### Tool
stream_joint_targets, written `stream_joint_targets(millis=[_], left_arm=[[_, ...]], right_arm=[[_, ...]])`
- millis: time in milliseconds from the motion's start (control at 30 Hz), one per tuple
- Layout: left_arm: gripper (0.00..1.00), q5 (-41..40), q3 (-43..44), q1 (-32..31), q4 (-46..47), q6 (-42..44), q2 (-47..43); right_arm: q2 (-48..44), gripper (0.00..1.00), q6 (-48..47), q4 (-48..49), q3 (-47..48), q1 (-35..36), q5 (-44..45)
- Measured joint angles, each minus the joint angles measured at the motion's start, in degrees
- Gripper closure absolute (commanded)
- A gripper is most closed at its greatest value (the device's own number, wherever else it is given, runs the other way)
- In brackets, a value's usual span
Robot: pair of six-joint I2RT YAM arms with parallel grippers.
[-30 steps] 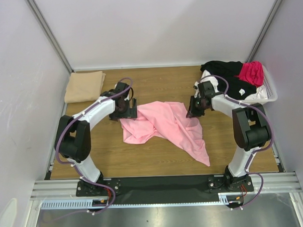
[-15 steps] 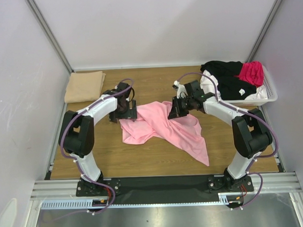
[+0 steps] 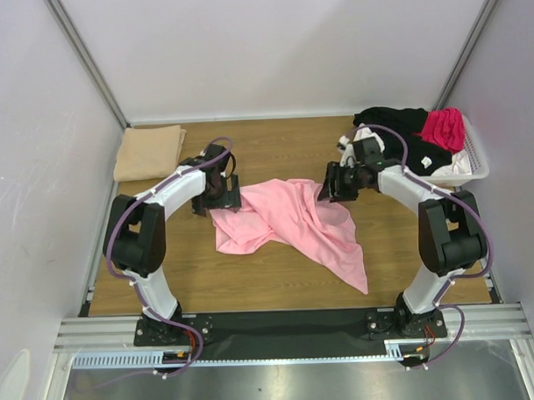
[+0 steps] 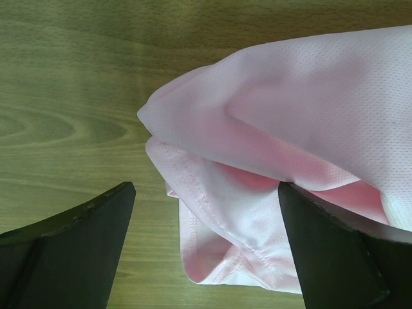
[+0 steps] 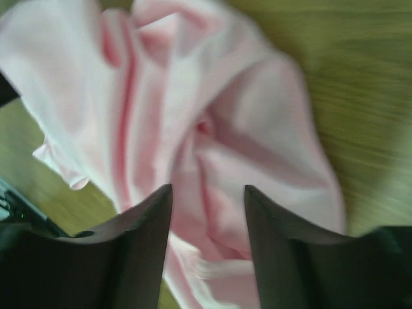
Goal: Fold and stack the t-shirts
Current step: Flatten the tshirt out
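Observation:
A light pink t-shirt (image 3: 290,225) lies crumpled in the middle of the wooden table. My left gripper (image 3: 219,198) stands wide open at its upper left edge. In the left wrist view a hemmed fold of the pink t-shirt (image 4: 290,109) lies between the spread fingers of the left gripper (image 4: 205,193), which are not closed on it. My right gripper (image 3: 333,187) hovers over the shirt's upper right edge. In the right wrist view the right gripper (image 5: 208,190) has its jaws apart above the bunched pink t-shirt (image 5: 161,96). A folded tan t-shirt (image 3: 149,151) lies at the far left.
A white basket (image 3: 481,160) at the far right holds a black t-shirt (image 3: 396,125), a magenta t-shirt (image 3: 444,128) and a white t-shirt (image 3: 370,149). Grey walls close the table in on three sides.
My right gripper carried the pink shirt's upper right corner leftward while shut, then opened and drew back to the right. The left arm has stayed put.

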Motion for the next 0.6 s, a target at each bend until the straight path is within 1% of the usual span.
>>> stream_joint_targets(millis=[33,167,233,333,367,433,467,533,567,600], left_arm=[[0.00,0.0,0.0,0.0,0.0,0.0,0.1],[0.01,0.8,0.0,0.1,0.7,0.0,0.9],[0.01,1.1,0.0,0.1,0.9,0.0,1.4],[0.05,1.5,0.0,0.3,2.0,0.0,1.8],[0.09,1.6,0.0,0.3,2.4,0.0,1.9],[0.15,2.1,0.0,0.5,3.3,0.0,2.0],[0.22,2.5,0.0,0.7,3.8,0.0,2.1],[0.31,2.8,0.0,1.0,4.8,0.0,2.4],[0.41,3.1,0.0,1.1,5.2,0.0,2.5],[0.45,3.2,0.0,1.2,5.6,-0.2,2.6]], right_arm=[[-0.1,0.41,0.6,0.0,0.0,-1.5,0.3],[-0.7,0.41,1.6,0.0,0.0,-5.7,1.7],[-0.8,0.41,2.0,0.0,0.0,-6.1,2.1],[-0.8,0.41,3.1,0.1,0.0,-5.9,2.1],[-0.8,0.40,3.4,0.2,0.0,-5.9,2.1],[-0.8,0.41,4.1,0.3,0.0,-5.7,2.1],[-0.8,0.41,4.3,0.3,0.0,-5.7,2.1],[-0.8,0.41,4.8,0.5,0.0,-5.7,2.1],[-0.8,0.41,5.0,0.5,0.0,-5.7,2.1],[-0.7,0.41,5.2,0.5,0.1,-5.7,2.0]])
